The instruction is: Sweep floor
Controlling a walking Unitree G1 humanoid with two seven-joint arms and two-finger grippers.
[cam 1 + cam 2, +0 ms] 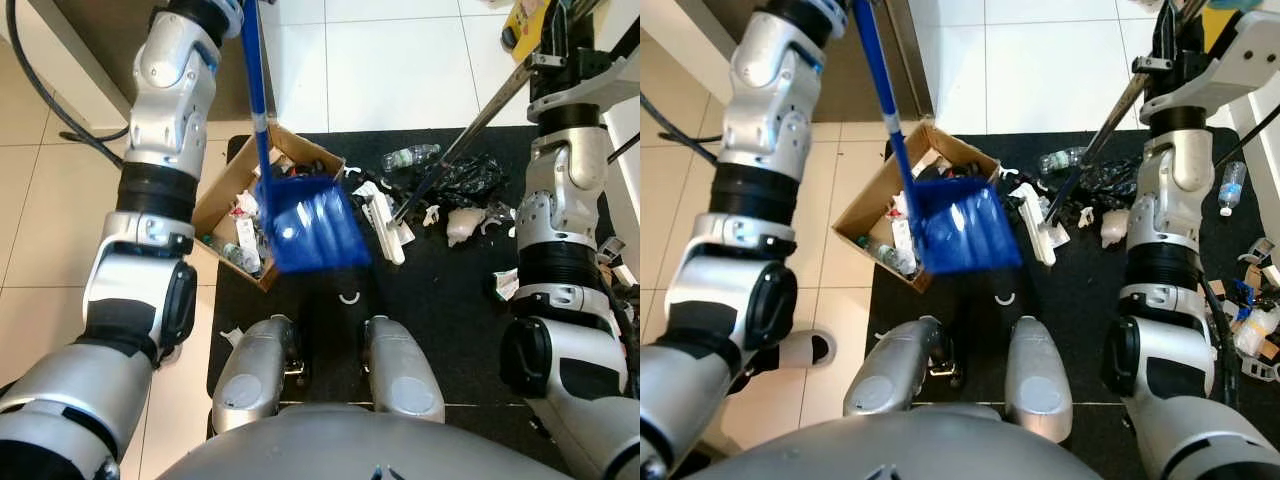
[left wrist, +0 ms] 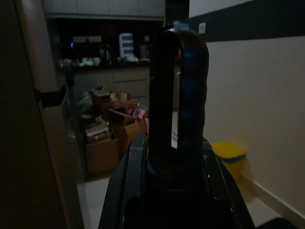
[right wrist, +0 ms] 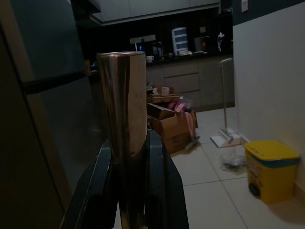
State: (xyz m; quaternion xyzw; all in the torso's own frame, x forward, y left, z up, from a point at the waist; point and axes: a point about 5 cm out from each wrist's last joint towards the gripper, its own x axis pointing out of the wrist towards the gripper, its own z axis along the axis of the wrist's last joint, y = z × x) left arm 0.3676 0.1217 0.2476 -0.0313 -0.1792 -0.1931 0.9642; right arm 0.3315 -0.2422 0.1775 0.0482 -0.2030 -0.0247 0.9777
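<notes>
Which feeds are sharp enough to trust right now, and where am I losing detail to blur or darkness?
Left and right eye views: bright and mostly sharp, but the blue dustpan is motion-blurred. Left wrist view: very dark, the dustpan handle a near silhouette. Right wrist view: dim, the metal broom pole catching a soft sheen; the yellow bin reads clearly.

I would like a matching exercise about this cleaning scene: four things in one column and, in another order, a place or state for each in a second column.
Things:
1. dustpan
2. cardboard box
3. clear plastic bottle
4. broom

Places or states:
A. lying on the black mat beside black crumpled rubbish
B. blue, lifted and tilted at the box's edge
C. open on the floor, with rubbish inside
D. metal stick held by the right gripper, its white head down among the rubbish

Pairs: 1-B, 2-C, 3-A, 4-D
</notes>
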